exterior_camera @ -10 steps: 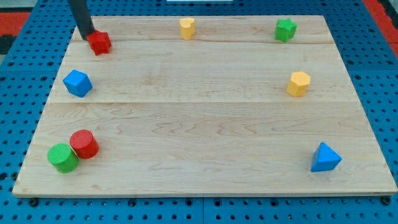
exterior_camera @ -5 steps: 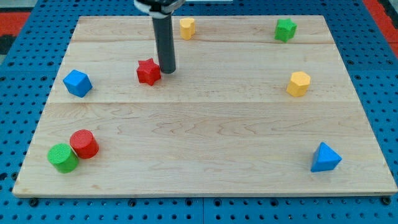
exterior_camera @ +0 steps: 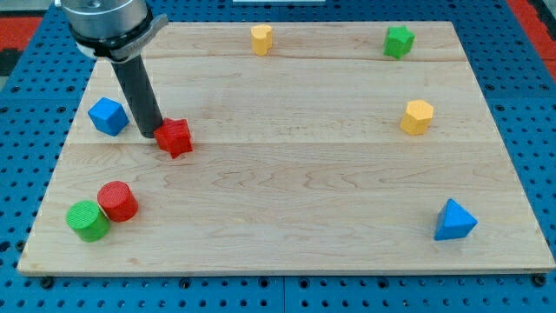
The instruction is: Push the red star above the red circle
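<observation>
The red star (exterior_camera: pixel 175 137) lies on the wooden board (exterior_camera: pixel 287 174) left of centre. My tip (exterior_camera: pixel 149 133) touches the star's left side, between it and the blue cube (exterior_camera: pixel 108 116). The red circle (exterior_camera: pixel 117 201) stands near the view's bottom left, touching the green circle (exterior_camera: pixel 88 220). The star is above the red circle and a little to its right.
A yellow cylinder (exterior_camera: pixel 261 39) and a green star (exterior_camera: pixel 399 41) stand along the view's top edge. A yellow hexagon (exterior_camera: pixel 417 116) is at the right. A blue triangle (exterior_camera: pixel 453 220) is at the bottom right.
The red star went from the top left corner to the right and down, then back left and further down. My tip moved from the star's right side to its left.
</observation>
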You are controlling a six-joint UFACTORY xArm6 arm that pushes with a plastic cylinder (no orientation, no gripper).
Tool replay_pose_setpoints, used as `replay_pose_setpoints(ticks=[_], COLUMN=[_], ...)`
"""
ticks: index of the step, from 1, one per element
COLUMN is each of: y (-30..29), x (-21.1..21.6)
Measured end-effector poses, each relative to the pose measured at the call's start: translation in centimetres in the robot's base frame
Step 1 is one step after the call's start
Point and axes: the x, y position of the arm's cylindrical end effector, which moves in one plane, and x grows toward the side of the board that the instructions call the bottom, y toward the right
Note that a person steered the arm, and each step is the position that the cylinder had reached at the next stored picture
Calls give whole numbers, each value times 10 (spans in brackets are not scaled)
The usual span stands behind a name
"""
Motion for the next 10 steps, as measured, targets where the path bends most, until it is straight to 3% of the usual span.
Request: replay_pose_setpoints(ticks=[1,2,3,5,6,7,8,10], y=[51,78,38,136,135,83,41,30], x=[-23,11,31,63,93,82,38,-2])
